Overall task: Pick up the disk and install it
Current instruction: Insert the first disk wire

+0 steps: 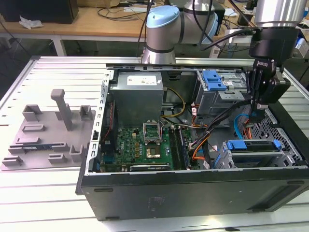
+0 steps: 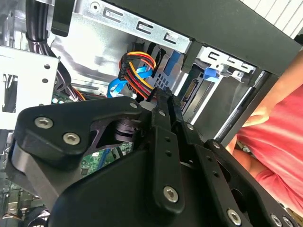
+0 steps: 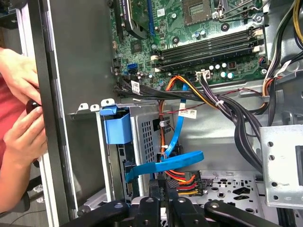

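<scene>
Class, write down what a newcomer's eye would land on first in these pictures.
The open computer case, its green board bared in the middle. The black gripper hangs over the case at the exterior view's right, near the blue-framed disk. A person's hands are at the case's edge.

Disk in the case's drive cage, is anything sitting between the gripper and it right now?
Yes. In the exterior view a blue flat cable and orange wires hang between the gripper and the disk in its cage. In the first wrist view that cable crosses just ahead of the gripper.
</scene>
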### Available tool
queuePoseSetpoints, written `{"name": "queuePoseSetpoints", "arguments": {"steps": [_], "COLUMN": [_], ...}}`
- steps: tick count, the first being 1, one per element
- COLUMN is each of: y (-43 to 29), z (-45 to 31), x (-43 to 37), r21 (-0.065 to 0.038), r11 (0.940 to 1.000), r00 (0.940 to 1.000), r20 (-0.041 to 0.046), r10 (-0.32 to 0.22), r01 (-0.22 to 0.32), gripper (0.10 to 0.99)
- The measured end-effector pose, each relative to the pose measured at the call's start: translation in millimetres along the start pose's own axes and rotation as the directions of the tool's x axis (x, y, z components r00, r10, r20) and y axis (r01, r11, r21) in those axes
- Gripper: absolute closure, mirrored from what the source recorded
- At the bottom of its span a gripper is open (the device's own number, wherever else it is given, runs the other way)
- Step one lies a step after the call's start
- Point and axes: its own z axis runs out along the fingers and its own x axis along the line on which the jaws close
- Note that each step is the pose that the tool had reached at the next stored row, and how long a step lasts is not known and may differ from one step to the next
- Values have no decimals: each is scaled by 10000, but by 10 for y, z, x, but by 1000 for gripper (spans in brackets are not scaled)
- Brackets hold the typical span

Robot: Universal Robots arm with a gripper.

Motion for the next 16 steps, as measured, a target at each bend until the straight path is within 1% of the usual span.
{"name": "queuePoseSetpoints", "arguments": {"steps": [3,5,7,8,9,11,12,13,16], "y": [-1,-9,-18,-25,-33,-43,-50,-53,-65], "z": [3,4,4,3,-1,-6,-5,0,42], "x": [4,25,45,61,81,105,139,164,262], "r21": [-2,-14,-30,-42,-60,-83,-112,-123,-145], "r11": [10000,10000,10000,10000,10000,10000,9999,9999,9999], "r00": [10000,9999,9997,9995,9990,9980,9964,9957,9939], "r20": [14,107,224,315,453,625,847,931,1099], "r10": [0,2,3,4,7,11,16,19,22], "r01": [0,-2,-3,-3,-5,-5,-7,-7,-6], "gripper": [922,922,922,922,922,922,922,922,922]}}
